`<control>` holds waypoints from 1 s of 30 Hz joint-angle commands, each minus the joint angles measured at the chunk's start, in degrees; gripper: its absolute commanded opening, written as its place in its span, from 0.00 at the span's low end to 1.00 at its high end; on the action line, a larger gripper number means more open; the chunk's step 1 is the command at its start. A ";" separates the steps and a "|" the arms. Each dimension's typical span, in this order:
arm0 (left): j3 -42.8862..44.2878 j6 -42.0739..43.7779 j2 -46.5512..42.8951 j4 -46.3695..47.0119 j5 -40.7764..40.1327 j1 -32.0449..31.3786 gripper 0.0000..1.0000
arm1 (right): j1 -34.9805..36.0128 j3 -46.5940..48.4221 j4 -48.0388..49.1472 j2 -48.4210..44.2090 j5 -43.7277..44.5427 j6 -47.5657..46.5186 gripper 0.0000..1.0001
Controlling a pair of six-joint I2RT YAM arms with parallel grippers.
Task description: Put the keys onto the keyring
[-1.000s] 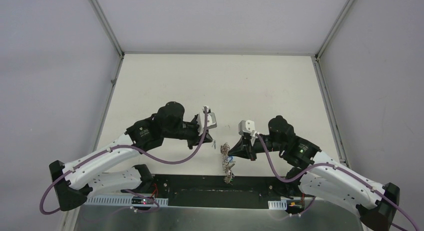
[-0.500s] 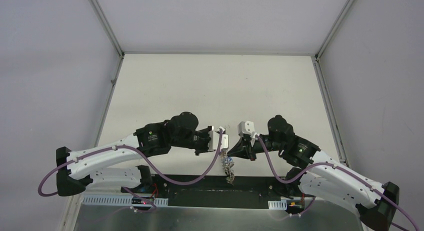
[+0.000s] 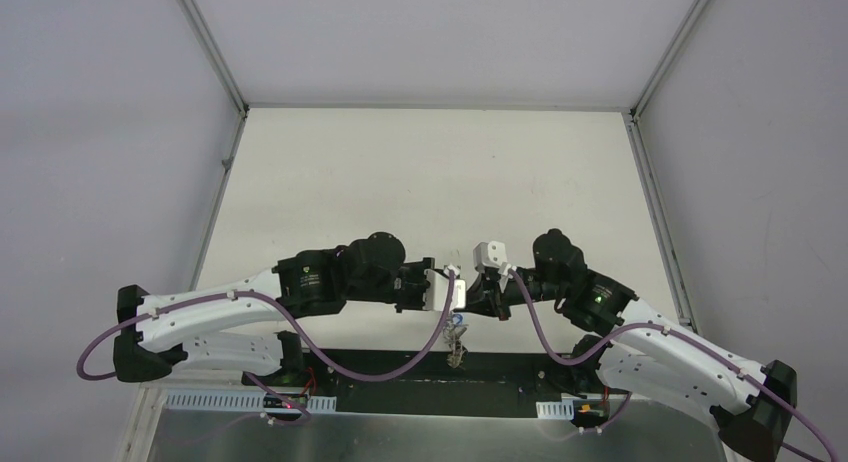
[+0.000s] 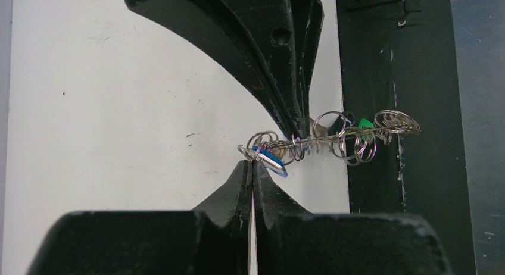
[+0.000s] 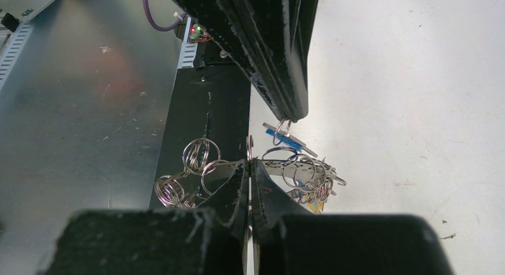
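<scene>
base plate (image 4: 417,61): black, at the table's near edge, 6 o'clock in the top view.
keyring (image 4: 333,145): bunched into a line of wire loops running 12 to 6, straddling the table edge and the plate.
keys: green key (image 4: 364,123) at the plate end, blue key (image 5: 290,141) at the table end, yellow tag (image 5: 314,205) half hidden among the loops.
left gripper (image 4: 253,165): at the keyring's 9 o'clock, jaws closed, pinching a small wire loop at its table end, with the blue key just under the tips.
right gripper (image 5: 250,163): at 3 o'clock, jaws closed on the keyring wire, tips just beside the left's.
table (image 3: 430,182): white, stretching away to 12 o'clock.
</scene>
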 commanded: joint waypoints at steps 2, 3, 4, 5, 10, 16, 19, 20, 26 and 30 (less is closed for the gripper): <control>2.34 1.60 0.33 0.11 -2.53 -2.18 0.00 | -0.23 3.09 5.88 -0.35 -1.57 -0.64 0.00; 2.42 1.70 0.60 -0.20 -3.00 -2.49 0.00 | -0.24 3.08 5.88 -0.37 -1.65 -0.58 0.00; 2.51 1.83 0.80 -0.39 -3.32 -2.89 0.00 | -0.24 2.96 5.88 -0.44 -1.66 -0.56 0.00; 2.60 2.03 1.05 -0.71 -3.49 -3.29 0.00 | -0.28 2.90 5.88 -0.54 -1.68 -0.46 0.00; 2.85 3.16 1.75 -1.75 -4.76 -4.65 0.00 | -0.28 2.57 6.06 -1.11 -1.36 -0.05 0.00; 2.56 3.51 1.08 -1.92 -5.94 -5.22 0.00 | -0.21 2.04 6.01 -1.59 -0.22 0.40 0.00; 2.57 3.31 0.79 -1.89 -6.01 -5.64 0.00 | -0.28 1.86 6.06 -1.61 0.74 0.52 0.00; 2.56 3.21 0.75 -1.91 -6.06 -5.81 0.00 | -0.21 1.86 6.03 -1.61 0.79 0.59 0.00; 2.97 2.77 0.77 -1.92 -7.37 -6.58 0.00 | -0.28 2.03 6.15 -0.91 -0.07 0.80 0.00; 3.84 2.18 1.08 -1.89 -9.08 -6.88 0.00 | -0.28 1.99 6.15 -0.90 -0.36 0.79 0.00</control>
